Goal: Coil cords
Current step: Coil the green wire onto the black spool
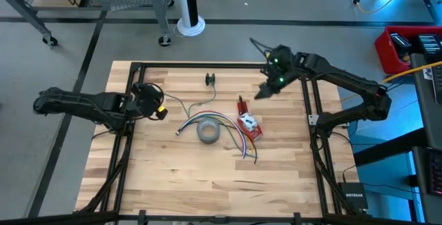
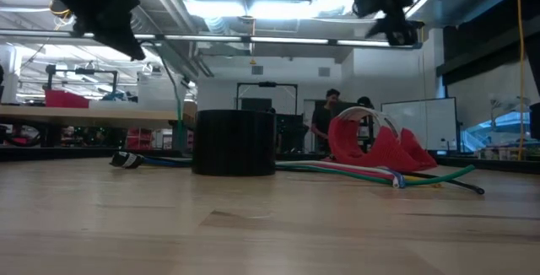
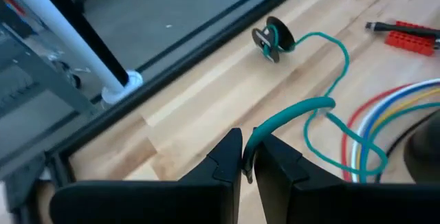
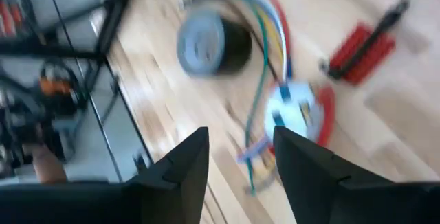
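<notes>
Cord (image 3: 323, 107), thin and green, is pinched at one end by the left end effector (image 3: 247, 159), whose fingers are clenched on it above the left edge of the surface (image 1: 207, 177). From there it runs across the wood to a small coiled end (image 3: 273, 37) lying near the far edge. The right end effector (image 4: 240, 155) hangs released, holding nothing, over the far right part of the surface. A grey tape roll (image 1: 208, 130) sits near the middle, with a bundle of coloured wires (image 1: 238, 142) and a red block (image 1: 243, 107) just beside it.
</notes>
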